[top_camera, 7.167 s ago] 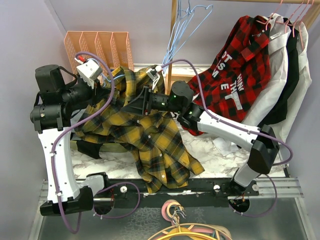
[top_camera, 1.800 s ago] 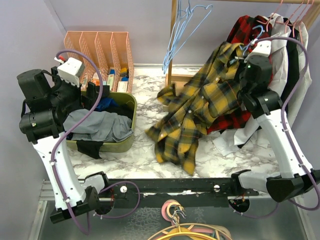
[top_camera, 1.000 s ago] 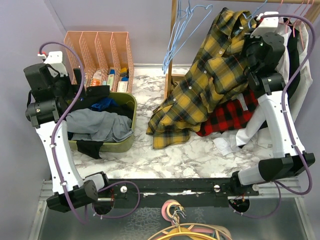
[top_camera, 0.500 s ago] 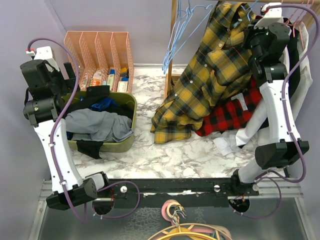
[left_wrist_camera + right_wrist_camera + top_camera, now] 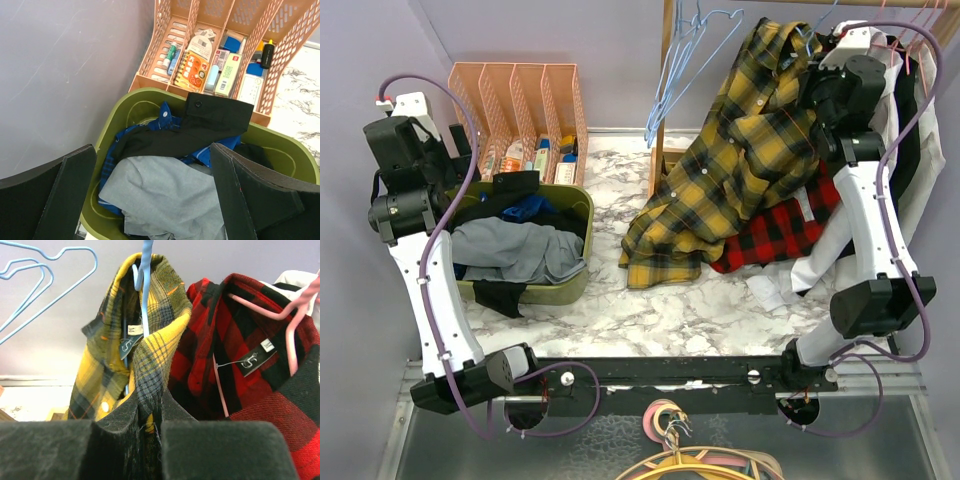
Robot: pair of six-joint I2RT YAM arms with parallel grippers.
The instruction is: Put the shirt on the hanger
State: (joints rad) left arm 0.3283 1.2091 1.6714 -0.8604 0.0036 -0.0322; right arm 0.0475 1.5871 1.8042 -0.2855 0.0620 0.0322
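Raised from table (image 5: 700, 310) to rack (image 5: 666, 100), the shirt (image 5: 740, 150) hangs on the hanger (image 5: 145, 270), right gripper (image 5: 150, 427) clamped on its collar (image 5: 155, 347), left gripper (image 5: 152, 192) spread wide — released before the hanger seats, both could fall.

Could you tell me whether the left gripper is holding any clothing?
No, the left gripper hangs wide open above the olive-green plastic tub, gripping nothing.

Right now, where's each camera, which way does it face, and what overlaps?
Top external: high behind left arm and right arm, both shown, looking down on the table.
Left wrist: looks down into the green bin; open left tool at edges.
Right wrist: faces the shirt and hanger; right tool shut on the shirt.
Shared: top and right wrist see the shirt.
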